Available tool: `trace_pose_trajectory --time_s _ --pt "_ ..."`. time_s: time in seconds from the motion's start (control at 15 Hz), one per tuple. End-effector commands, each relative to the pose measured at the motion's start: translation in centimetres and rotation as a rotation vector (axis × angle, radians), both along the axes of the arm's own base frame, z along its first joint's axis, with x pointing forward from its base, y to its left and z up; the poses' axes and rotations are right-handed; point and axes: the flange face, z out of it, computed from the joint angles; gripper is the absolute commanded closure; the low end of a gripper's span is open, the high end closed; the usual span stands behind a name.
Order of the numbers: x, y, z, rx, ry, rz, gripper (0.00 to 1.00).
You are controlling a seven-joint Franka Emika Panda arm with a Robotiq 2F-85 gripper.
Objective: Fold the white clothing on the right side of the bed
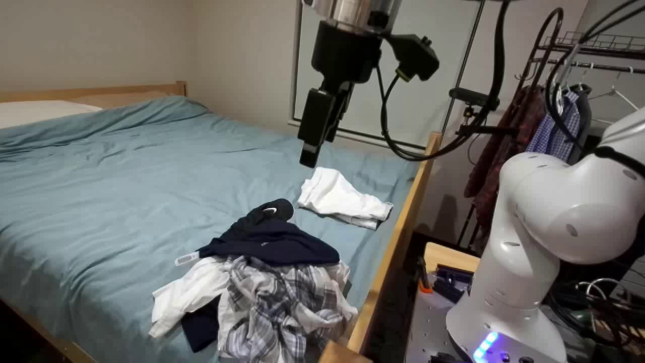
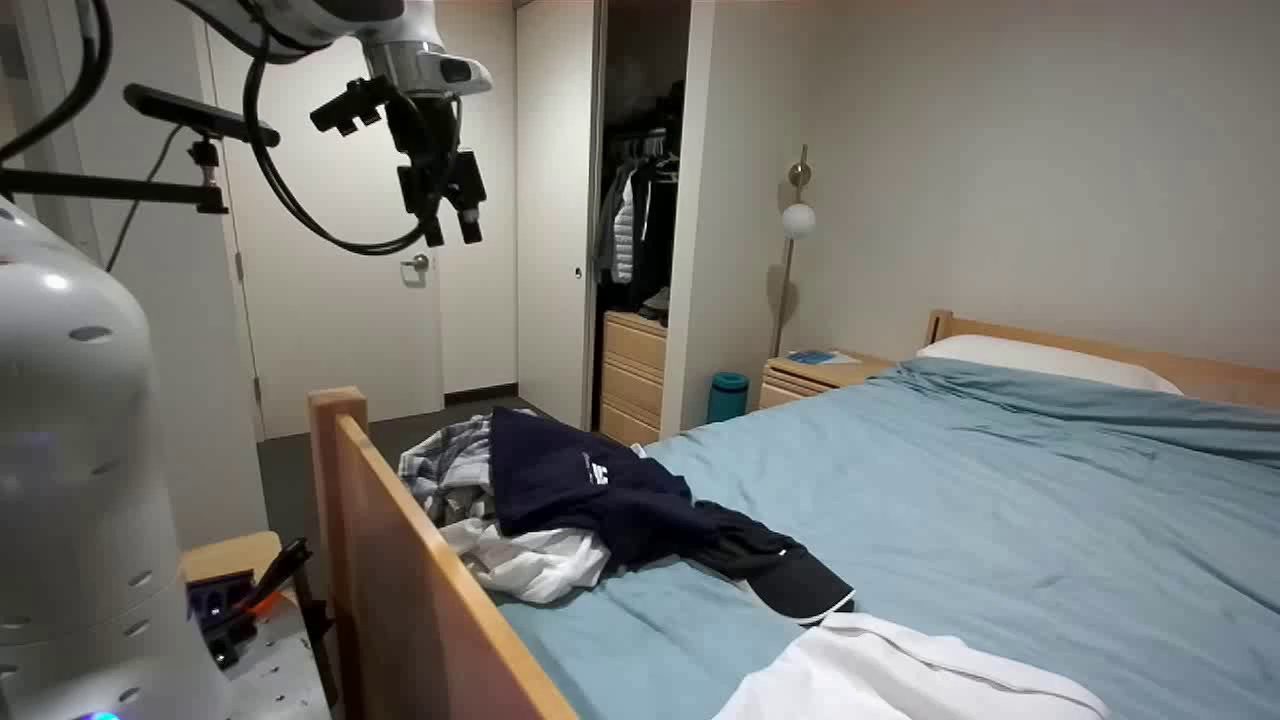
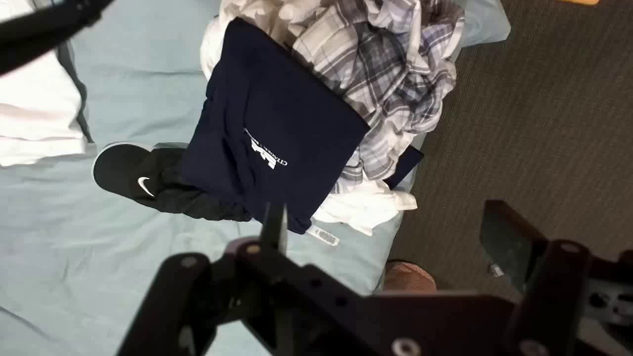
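White clothing lay on blue-green bedding, close to the wooden footboard and just beside a black cap; a strip of bedding separated the two. It formed a low, compact bundle with an angular, uneven outline, soft creases on top and, along one side, edges in greyish layers. In an exterior view a long ridge crossed the upper face of the clothing, whose lower part ran out of frame. The wrist view caught only a portion, at the left border, with a dark shadow along its side. Past the cap, a navy garment with white lettering lay over a plaid shirt and crumpled white fabric. The gripper hung in the air, pointing down, well apart from the clothing; its fingers were spread, with a broad gap between the tips in the wrist view.
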Motion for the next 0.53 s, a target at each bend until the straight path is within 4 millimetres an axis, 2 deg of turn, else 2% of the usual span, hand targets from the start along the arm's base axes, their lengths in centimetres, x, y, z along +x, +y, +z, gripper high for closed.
trace_pose_trajectory --time_s 0.0,0.13,0.27,0.47 --pt "0.0 0.0 0.1 -0.001 0.001 0.0 0.0" --pt "0.3 -0.4 0.0 0.009 0.003 0.004 0.0" --pt "1.1 -3.0 -0.7 0.024 -0.001 -0.081 0.0" --pt "1.5 -9.0 -3.5 0.045 0.007 -0.215 0.0"
